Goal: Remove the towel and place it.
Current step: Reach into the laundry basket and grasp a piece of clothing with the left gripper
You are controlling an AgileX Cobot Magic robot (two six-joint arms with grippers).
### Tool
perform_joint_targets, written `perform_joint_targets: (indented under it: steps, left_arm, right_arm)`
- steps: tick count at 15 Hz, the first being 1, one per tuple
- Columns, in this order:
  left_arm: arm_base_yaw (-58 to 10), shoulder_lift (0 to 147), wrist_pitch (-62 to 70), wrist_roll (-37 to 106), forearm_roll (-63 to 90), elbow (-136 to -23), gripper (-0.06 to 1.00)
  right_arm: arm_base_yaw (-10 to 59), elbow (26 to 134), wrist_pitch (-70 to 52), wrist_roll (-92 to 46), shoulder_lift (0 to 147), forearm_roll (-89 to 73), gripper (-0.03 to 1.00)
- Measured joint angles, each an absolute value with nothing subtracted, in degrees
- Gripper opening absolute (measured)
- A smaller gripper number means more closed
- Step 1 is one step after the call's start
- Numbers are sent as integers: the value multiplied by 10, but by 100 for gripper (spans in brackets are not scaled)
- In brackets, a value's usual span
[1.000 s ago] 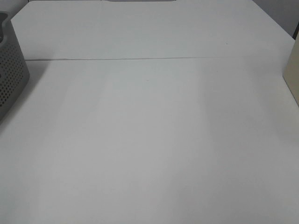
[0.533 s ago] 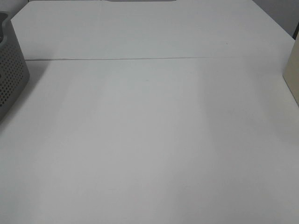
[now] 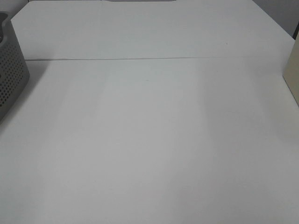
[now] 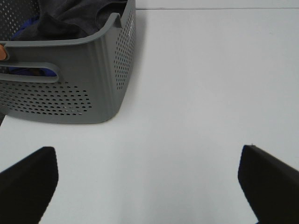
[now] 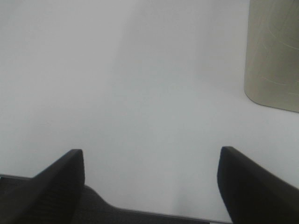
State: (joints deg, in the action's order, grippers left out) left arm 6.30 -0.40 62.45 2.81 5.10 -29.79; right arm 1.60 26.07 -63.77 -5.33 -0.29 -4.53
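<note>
The dark charcoal-grey towel (image 4: pixel 70 16) lies bunched inside the grey perforated basket (image 4: pixel 93 79), seen in the left wrist view. The basket's side also shows at the left edge of the high view (image 3: pixel 10 74); the towel is hidden there. My left gripper (image 4: pixel 148 186) is open and empty over the white table, a short way from the basket's near wall. My right gripper (image 5: pixel 152 184) is open and empty over bare table near its front edge. Neither gripper shows in the high view.
Blue cloth (image 4: pixel 25 25) and an orange item (image 4: pixel 3 52) sit in the basket beside the towel. A beige container stands at the right, in the high view (image 3: pixel 293 74) and the right wrist view (image 5: pixel 273 56). A seam (image 3: pixel 149 59) crosses the white table.
</note>
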Motion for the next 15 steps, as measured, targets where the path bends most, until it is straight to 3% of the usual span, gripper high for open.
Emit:
perform_joint_targets:
  steps: [15]
  left_arm:
    - [63,-4,625,28,51,-298,99]
  right_arm:
    - [16,261,-638,-53,-3,-45,76]
